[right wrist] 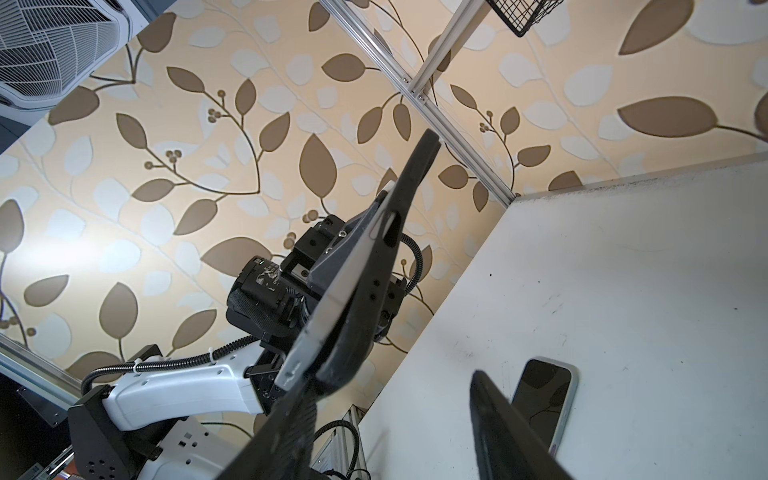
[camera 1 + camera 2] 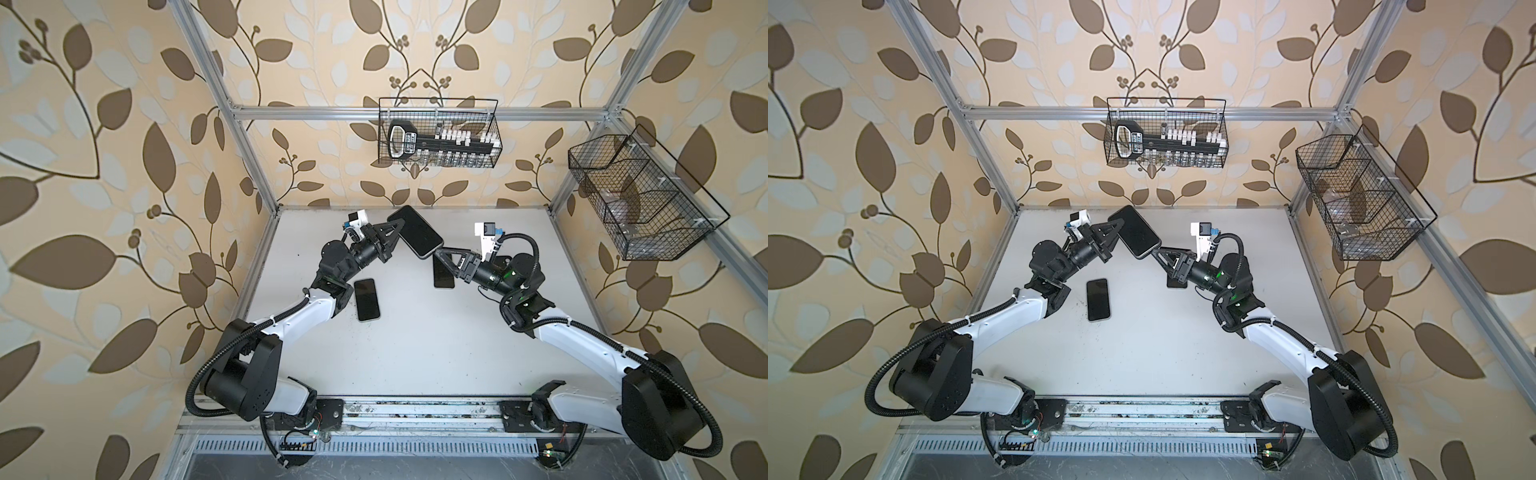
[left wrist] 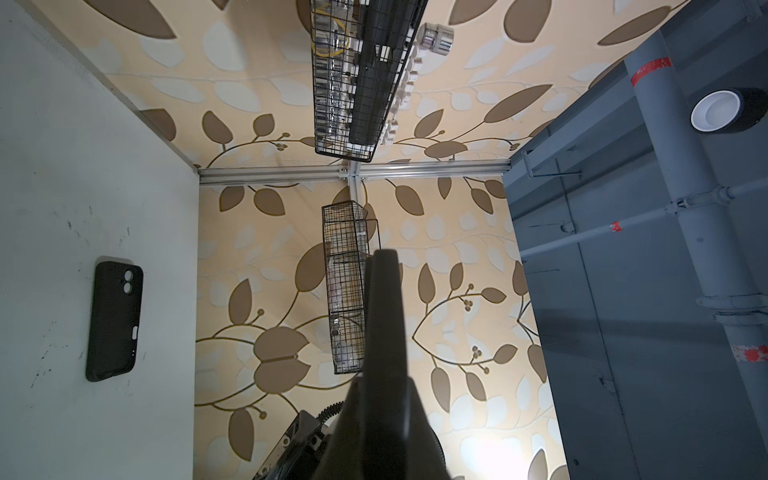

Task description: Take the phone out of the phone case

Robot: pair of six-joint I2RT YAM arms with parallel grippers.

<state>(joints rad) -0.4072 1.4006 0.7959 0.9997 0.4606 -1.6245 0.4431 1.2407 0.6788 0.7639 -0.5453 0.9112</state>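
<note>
A black-screened phone (image 2: 415,232) (image 2: 1134,232) in a black case hangs above the table's far middle in both top views. My left gripper (image 2: 400,231) (image 2: 1118,231) is shut on its left long edge. In the right wrist view the phone's silver side (image 1: 332,303) and the case (image 1: 365,291) show edge-on, the case spreading from the phone at the near corner. My right gripper (image 2: 439,255) (image 1: 390,386) is open; one textured finger (image 1: 286,432) touches that corner, the other finger (image 1: 498,419) stands apart. In the left wrist view the left gripper (image 3: 384,255) shows as one dark shut shape.
A bare phone (image 2: 367,299) (image 1: 544,399) lies on the white table (image 2: 415,353) by the left arm. An empty black case (image 3: 114,320) lies flat, partly under the right gripper (image 2: 444,274). Wire baskets (image 2: 440,133) (image 2: 640,199) hang on the back and right walls.
</note>
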